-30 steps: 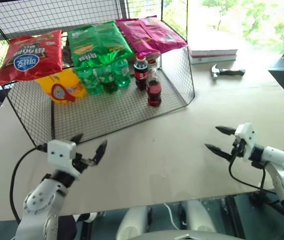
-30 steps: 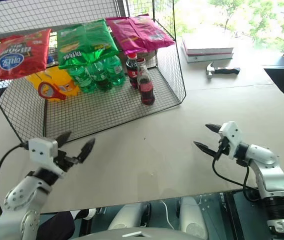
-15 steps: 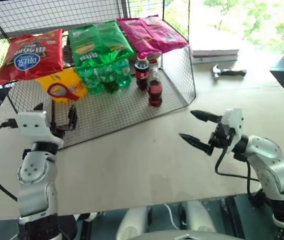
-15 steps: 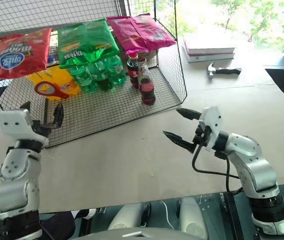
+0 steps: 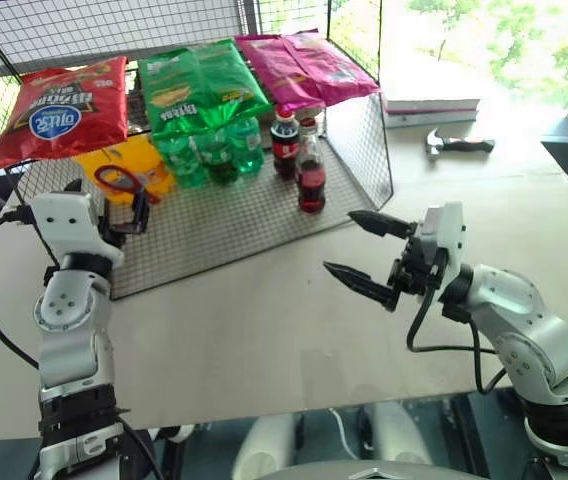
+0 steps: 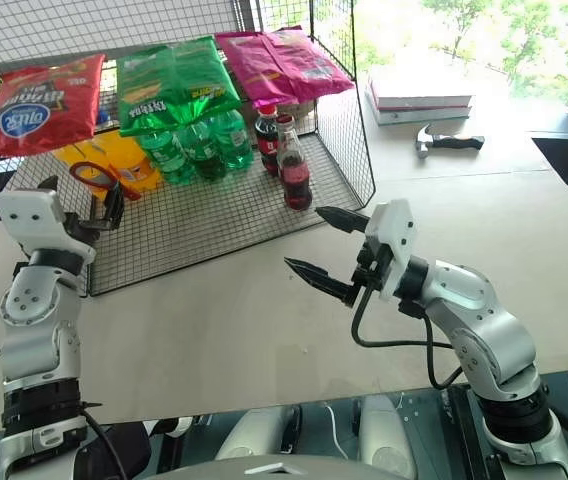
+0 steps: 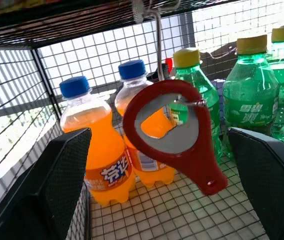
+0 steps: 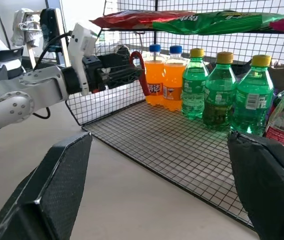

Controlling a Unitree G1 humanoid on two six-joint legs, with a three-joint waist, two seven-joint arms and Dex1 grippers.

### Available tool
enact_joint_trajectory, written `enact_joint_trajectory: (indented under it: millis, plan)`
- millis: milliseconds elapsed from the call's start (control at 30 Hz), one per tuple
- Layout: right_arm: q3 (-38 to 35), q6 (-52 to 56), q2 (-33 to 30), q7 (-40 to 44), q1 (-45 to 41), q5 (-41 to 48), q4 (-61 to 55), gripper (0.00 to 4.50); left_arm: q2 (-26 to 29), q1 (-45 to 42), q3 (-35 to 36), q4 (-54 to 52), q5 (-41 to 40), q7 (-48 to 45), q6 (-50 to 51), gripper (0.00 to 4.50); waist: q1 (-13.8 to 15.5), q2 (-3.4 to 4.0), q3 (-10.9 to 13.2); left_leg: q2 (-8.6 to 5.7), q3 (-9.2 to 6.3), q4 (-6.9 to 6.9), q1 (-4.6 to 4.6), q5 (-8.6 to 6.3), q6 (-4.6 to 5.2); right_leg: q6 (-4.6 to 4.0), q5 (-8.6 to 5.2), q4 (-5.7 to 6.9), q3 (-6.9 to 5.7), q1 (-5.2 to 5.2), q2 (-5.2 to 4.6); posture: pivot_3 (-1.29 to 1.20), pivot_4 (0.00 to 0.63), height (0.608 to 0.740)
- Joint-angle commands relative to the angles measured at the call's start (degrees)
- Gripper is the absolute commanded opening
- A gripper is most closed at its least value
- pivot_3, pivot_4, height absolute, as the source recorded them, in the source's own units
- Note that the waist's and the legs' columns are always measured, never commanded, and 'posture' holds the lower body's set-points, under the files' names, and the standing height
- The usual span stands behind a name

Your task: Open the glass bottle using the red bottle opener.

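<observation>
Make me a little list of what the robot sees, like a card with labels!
opener: red opener hangs on a hook in the wire rack, in front of the orange bottles
left gripper: open, fingers either side of the opener, not touching
glass bottle: stands in the rack, beside the red-capped cola bottle
right gripper: open, empty, above the table

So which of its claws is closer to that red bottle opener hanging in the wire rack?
Left. The left gripper is open right in front of the red bottle opener, its fingers on either side. The right gripper, also open, hovers over the table outside the rack.
</observation>
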Motion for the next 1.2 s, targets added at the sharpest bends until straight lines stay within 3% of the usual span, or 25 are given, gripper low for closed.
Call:
enact_joint_trajectory:
  millis: [33,1200]
  plan:
    - [-0.32,-1.6,0.16,-0.09,-0.19,-0.12,-1.43,4.35,1.2,-1.56,0.06,1.09,0.44,-0.56,-2.34,4.5,-0.06,0.0,0.0,0.0,-0.01,0.0,-0.01,0.0,0.0,0.0,0.0,0.0,-0.01,-0.01,0.0,0.0,0.15,0.74]
    - [0.49,-2.59,1.2,-0.92,0.48,-1.82,-1.36,4.35,2.38,-7.7,-2.01,12.51,1.75,-2.16,-10.17,4.5,-0.39,-0.02,0.0,-0.01,-0.04,0.0,-0.04,0.0,0.0,0.0,0.0,0.0,-0.03,-0.03,-0.02,0.0,0.15,0.74]
